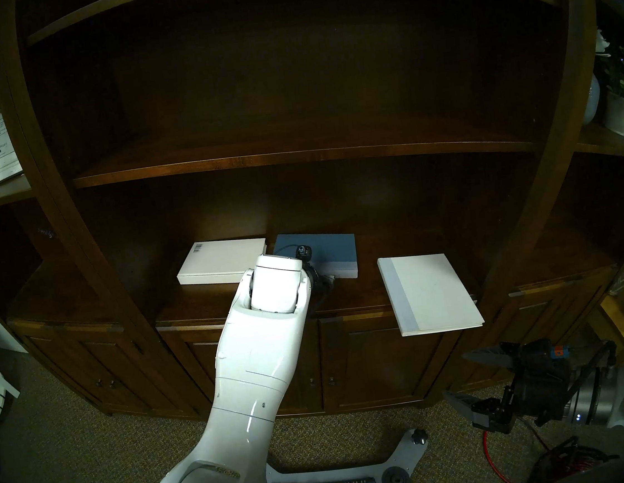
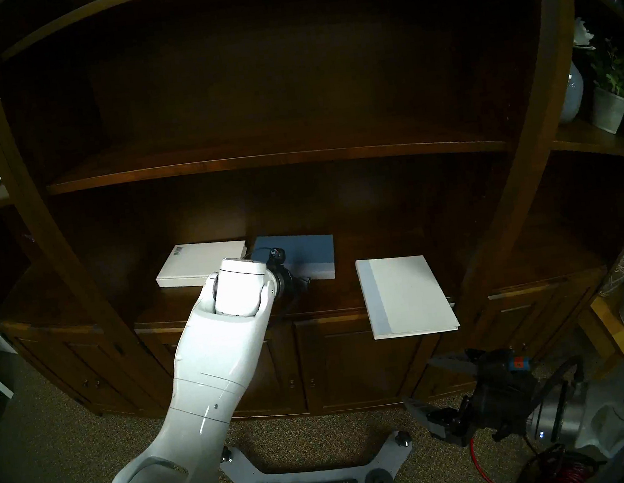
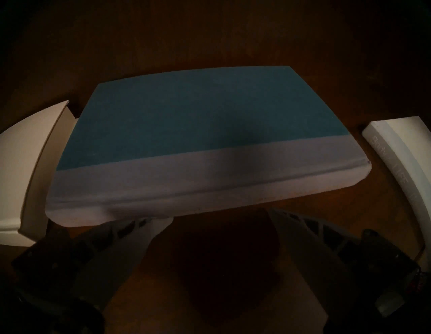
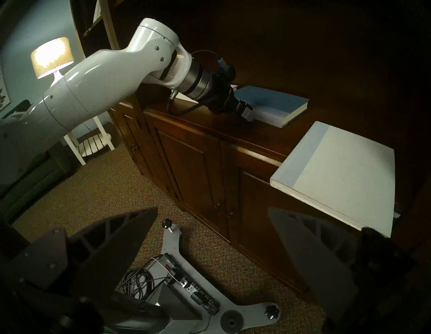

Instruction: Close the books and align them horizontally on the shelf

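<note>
Three closed books flat on shelf, rightmost overhanging

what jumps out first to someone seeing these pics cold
The bright white left arm reaches up the middle of the head view, its left gripper open at the near edge of the blue book on the dark wooden shelf. To the right, the white book with the grey-blue spine strip juts out past the shelf's front edge. The right gripper hangs open below it, over the carpet.
</note>
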### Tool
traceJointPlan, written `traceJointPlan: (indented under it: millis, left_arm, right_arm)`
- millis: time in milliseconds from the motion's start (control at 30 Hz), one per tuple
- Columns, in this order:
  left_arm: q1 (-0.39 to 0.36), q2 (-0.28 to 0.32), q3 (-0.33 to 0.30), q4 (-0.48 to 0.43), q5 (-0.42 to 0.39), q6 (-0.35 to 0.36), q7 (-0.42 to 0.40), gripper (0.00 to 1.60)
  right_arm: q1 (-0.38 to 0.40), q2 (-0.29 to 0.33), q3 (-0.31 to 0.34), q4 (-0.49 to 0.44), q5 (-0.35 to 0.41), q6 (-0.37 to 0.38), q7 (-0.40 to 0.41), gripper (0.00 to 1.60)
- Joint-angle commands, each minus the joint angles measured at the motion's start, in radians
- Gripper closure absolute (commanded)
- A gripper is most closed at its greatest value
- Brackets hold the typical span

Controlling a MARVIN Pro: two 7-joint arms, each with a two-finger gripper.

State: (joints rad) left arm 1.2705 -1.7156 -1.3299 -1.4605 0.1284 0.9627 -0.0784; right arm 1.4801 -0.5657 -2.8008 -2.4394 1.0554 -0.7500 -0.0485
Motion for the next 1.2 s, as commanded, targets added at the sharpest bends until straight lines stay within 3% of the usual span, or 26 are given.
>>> traceJointPlan:
  millis: [0,167,233,367,500,1167]
  left_arm:
    - [-0.11,-0.052,-0.01,0.051,0.003,-0.009,0.058,0.0]
    - [-0.14,-0.079,-0.034,0.091,0.001,-0.009,0.096,0.0]
    - [-0.137,-0.082,-0.035,0.068,-0.006,-0.003,0.096,0.0]
    - [-0.095,-0.052,-0.004,-0.033,-0.02,-0.003,0.072,0.0]
    - [-0.07,-0.038,0.008,-0.057,-0.027,-0.003,0.059,0.0]
    - [-0.011,0.059,-0.06,-0.213,-0.07,-0.003,-0.016,0.0]
  right_arm:
    - [0.007,0.002,0.0,-0.004,-0.001,-0.016,-0.001,0.0]
    - [0.007,0.002,0.0,-0.004,-0.001,-0.016,-0.001,0.0]
    - [0.007,0.002,0.0,-0.004,-0.001,-0.016,-0.001,0.0]
    - [0.007,0.002,0.0,-0.004,-0.001,-0.015,-0.001,0.0]
    - [0.006,0.002,0.002,-0.004,-0.001,-0.01,-0.001,0.0]
    - [0.003,0.001,0.002,-0.004,-0.002,-0.002,-0.002,0.0]
